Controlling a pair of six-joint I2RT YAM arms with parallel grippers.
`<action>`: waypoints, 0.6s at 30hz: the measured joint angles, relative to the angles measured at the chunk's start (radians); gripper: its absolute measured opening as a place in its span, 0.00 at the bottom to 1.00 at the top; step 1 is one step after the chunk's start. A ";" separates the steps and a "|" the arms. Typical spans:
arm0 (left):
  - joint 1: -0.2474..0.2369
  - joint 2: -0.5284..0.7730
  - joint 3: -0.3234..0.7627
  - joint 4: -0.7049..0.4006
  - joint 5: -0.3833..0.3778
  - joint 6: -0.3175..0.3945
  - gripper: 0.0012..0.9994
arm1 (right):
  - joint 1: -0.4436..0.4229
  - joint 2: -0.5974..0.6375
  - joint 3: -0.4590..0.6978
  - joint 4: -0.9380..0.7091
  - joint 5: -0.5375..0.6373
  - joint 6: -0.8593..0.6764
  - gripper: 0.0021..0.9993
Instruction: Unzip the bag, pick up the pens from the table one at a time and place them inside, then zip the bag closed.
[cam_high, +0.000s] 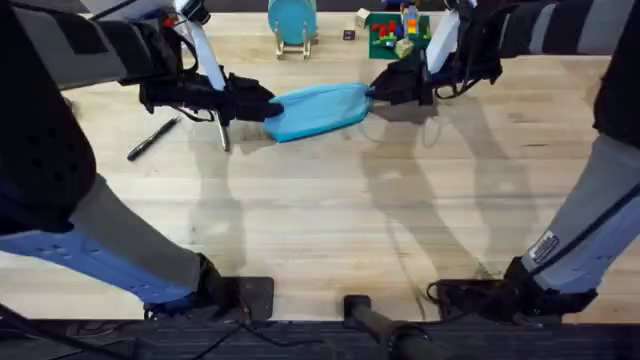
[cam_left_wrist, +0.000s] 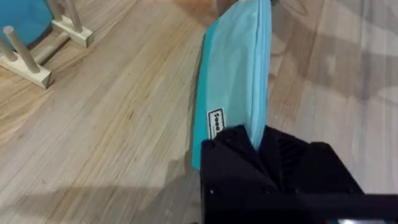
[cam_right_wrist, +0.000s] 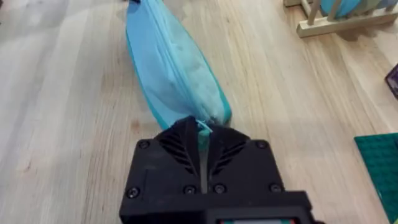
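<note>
The light-blue bag (cam_high: 318, 108) lies across the far middle of the table (cam_high: 330, 220), stretched between both arms. My left gripper (cam_high: 262, 104) is shut on the bag's left end; in the left wrist view its fingers pinch the fabric (cam_left_wrist: 258, 142) beside a small label (cam_left_wrist: 216, 123). My right gripper (cam_high: 382, 90) is shut on the bag's right end, and the right wrist view shows the tip of the bag (cam_right_wrist: 174, 68) caught between the fingertips (cam_right_wrist: 203, 134). A black pen (cam_high: 152, 138) lies to the left of the bag. A silver-grey pen (cam_high: 224, 136) lies just in front of the left gripper.
A teal disc on a wooden stand (cam_high: 292, 25) stands at the back centre. To its right, behind the right gripper, is a green baseplate with coloured bricks (cam_high: 398, 33). The near half of the table is bare wood.
</note>
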 joint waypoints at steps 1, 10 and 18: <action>0.000 0.000 0.000 0.001 0.000 0.000 0.04 | -0.001 0.000 0.000 0.000 0.000 0.000 0.04; -0.004 0.000 0.000 0.014 0.002 0.000 0.04 | -0.014 0.000 0.000 -0.003 -0.004 0.080 0.03; -0.005 0.000 0.000 0.014 0.002 -0.004 0.04 | -0.015 -0.004 0.000 -0.003 -0.002 0.195 0.03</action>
